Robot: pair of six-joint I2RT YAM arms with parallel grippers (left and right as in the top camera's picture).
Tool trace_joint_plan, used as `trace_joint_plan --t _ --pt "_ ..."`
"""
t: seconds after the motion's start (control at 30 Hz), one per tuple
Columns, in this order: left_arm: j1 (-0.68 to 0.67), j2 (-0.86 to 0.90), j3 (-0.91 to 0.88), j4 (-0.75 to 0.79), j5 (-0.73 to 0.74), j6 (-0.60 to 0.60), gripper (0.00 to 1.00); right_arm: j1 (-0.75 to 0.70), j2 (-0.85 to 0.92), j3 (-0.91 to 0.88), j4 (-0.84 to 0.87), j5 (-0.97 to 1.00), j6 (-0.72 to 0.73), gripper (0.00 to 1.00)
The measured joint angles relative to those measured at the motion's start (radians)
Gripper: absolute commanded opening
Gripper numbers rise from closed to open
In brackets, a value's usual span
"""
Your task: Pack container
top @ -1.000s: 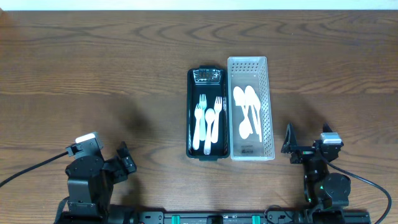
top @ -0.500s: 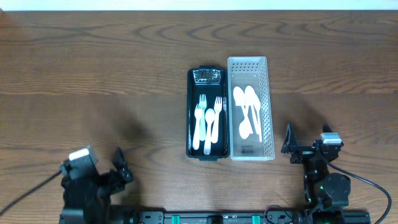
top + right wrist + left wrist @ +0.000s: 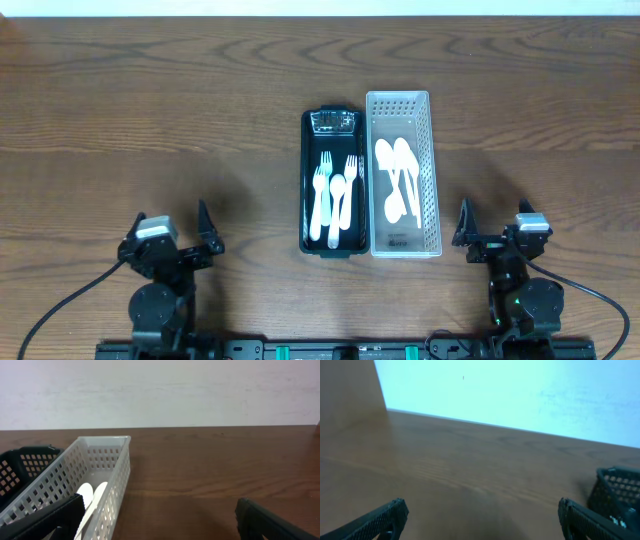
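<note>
Both arms are seen folded low at the near edge of the wooden table [image 3: 150, 100], 1 at each corner. The left gripper [image 3: 172, 222] is spread wide with nothing between its fingers [image 3: 385, 517]. The right gripper [image 3: 492, 228] is likewise parted and empty, aimed toward the far side.

At the table's centre, 2 slotted baskets are set side by side, long walls touching. White plastic forks [image 3: 320, 195] are lying in the black basket [image 3: 305, 180], and white plastic spoons [image 3: 395, 180] in the white basket [image 3: 432, 170] on its right. A pale wall [image 3: 520, 395] is seen behind the table.

The left wrist view is blurred, and only a corner of the black basket is caught there. A clear item [image 3: 331, 122] at the black basket's far end cannot be identified.
</note>
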Motion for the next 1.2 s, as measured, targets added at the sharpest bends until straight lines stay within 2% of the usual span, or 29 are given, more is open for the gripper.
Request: trace_joint_plan --t 0.2,0.5,1.2 --pt "0.009 0.000 -0.108 0.077 0.030 0.059 0.98 0.000 0.000 0.000 0.000 0.000 0.000 0.99" --pt "0.032 0.000 -0.121 0.110 0.079 0.075 0.98 0.000 0.000 0.000 0.000 0.000 0.000 0.99" --pt "0.033 0.000 -0.121 0.110 0.083 0.075 0.98 0.000 0.000 0.000 0.000 0.000 0.000 0.99"
